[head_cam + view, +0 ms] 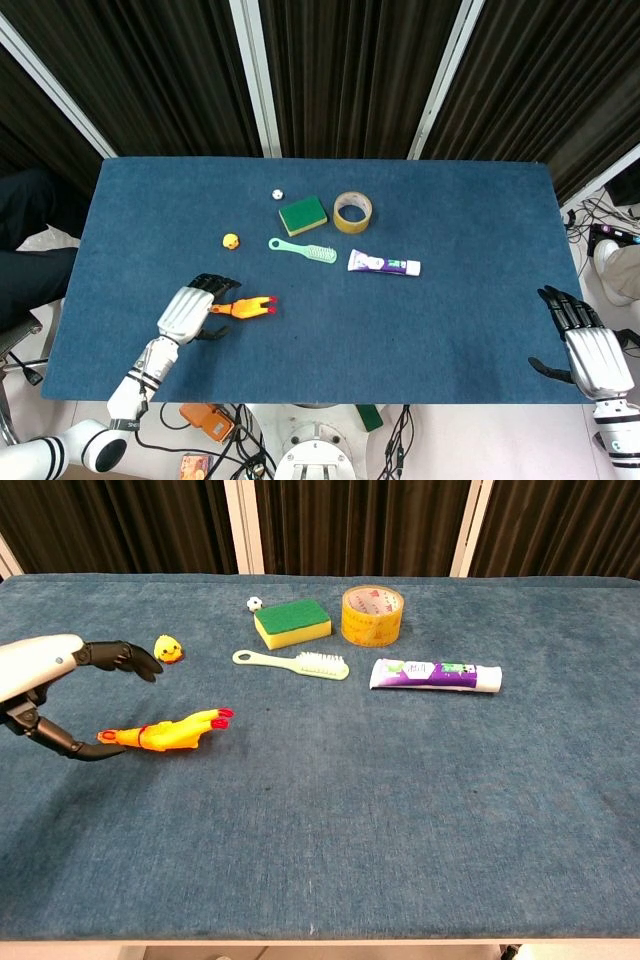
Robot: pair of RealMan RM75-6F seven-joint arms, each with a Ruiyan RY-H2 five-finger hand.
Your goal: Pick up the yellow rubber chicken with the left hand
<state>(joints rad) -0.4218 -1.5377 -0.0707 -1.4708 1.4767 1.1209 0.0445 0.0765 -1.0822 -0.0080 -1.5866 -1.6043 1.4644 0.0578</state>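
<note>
The yellow rubber chicken (165, 733) is seen lying flat left of the surface's (450, 330) middle. The left hand (190, 310) is spread wide around its head end, nothing gripped. The fingers should be lowered and closed across the body.

Both hands, left (190, 308) and right (590, 355), are clad in silver-white shells, with black fingers (120, 656) and ringed white wrists.

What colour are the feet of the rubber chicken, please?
Red feet on the chicken, clearest in the chest view.
</note>
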